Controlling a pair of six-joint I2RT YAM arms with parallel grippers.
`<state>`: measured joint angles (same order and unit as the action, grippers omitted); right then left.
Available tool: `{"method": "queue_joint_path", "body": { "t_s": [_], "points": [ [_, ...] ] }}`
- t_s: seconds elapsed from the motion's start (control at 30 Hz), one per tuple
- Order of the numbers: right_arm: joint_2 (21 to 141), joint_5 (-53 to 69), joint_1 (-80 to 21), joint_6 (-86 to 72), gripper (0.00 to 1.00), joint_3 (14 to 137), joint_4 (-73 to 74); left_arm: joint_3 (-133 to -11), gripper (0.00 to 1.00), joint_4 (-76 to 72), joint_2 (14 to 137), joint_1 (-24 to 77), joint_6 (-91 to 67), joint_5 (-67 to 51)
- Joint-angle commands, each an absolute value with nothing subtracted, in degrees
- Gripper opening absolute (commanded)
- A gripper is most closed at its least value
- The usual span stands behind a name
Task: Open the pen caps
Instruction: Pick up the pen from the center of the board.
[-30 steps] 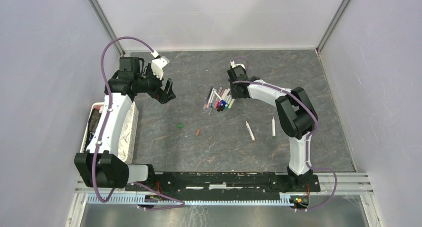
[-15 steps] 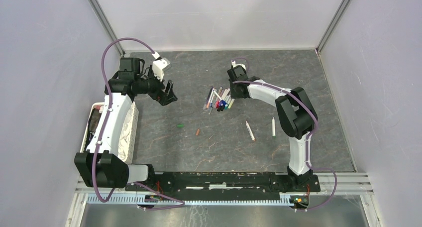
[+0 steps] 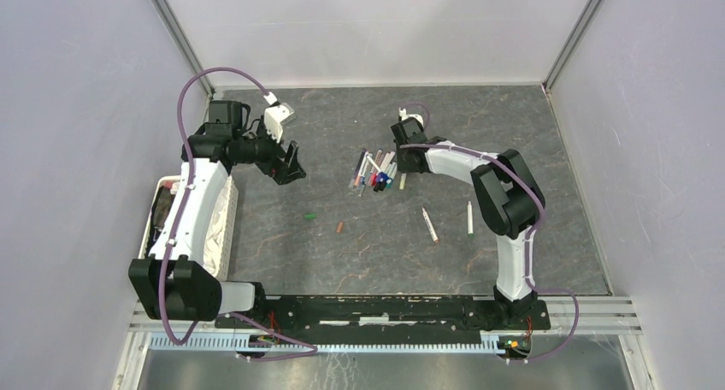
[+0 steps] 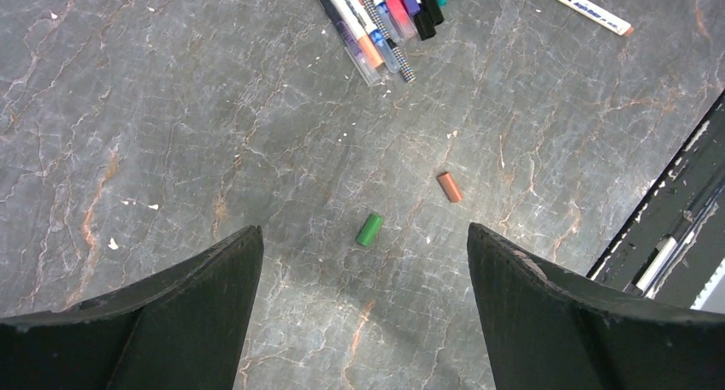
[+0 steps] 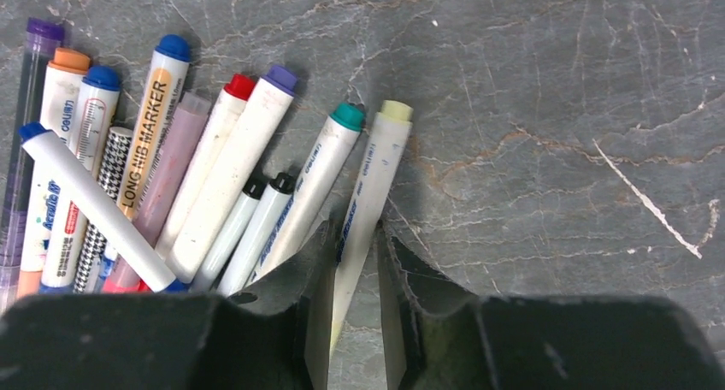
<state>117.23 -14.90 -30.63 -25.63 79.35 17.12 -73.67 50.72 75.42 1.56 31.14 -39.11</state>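
A pile of pens (image 3: 374, 172) lies mid-table, their coloured pen caps on. My right gripper (image 5: 355, 236) is down at the pile's right side, shut on a white pen (image 5: 376, 168) with a pale yellow end. That pen rests on the table beside a teal-capped one (image 5: 347, 116). My left gripper (image 4: 363, 236) hangs open above the table with nothing between its fingers. A loose green cap (image 4: 369, 229) lies below it, and a brown cap (image 4: 450, 186) lies a little further right. In the top view the left gripper (image 3: 289, 169) is left of the pile.
Two single pens (image 3: 429, 224) (image 3: 469, 218) lie to the right of the caps. A white basket (image 3: 229, 227) stands at the table's left edge under the left arm. The black rail (image 3: 376, 309) runs along the near edge.
The left gripper has shifted slightly right and lower, still open. The right wrist has turned a little at the pile. The yellow-ended pen has turned and shifted slightly right; the other pens and the loose caps have not moved.
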Motion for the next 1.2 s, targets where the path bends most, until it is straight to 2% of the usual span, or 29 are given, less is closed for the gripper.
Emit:
{"method": "queue_joint_path", "body": {
  "t_s": [0.0, 0.13, 0.3, 0.53, 0.83, 1.17],
  "points": [
    [114.4, -16.8, -29.8, -25.8, 0.25, 74.2, 18.1, -73.5, 0.94, 51.2, 75.3, 1.2, 33.5, -41.1],
    [112.0, -16.9, -29.8, -25.9, 0.1, 71.5, 17.3, -73.2, 1.0, 51.8, 75.5, 1.2, 33.3, -42.4],
    [105.6, -15.5, -29.8, -27.8, 0.0, 66.8, 13.5, -73.1, 1.0, 51.9, 75.2, 1.3, 32.5, -43.0],
    [90.8, -10.2, -30.7, -33.6, 0.0, 57.9, 3.0, -76.3, 1.0, 52.0, 75.1, 1.3, 28.8, -46.9],
    [77.1, -10.7, -40.3, -40.4, 0.0, 54.0, -13.9, -81.2, 1.0, 52.0, 75.8, 2.1, 25.3, -53.5],
    [77.4, -17.4, -52.8, -42.7, 0.0, 58.6, -27.4, -78.2, 0.97, 46.9, 73.4, 6.2, 18.3, -62.6]
  ]
}}
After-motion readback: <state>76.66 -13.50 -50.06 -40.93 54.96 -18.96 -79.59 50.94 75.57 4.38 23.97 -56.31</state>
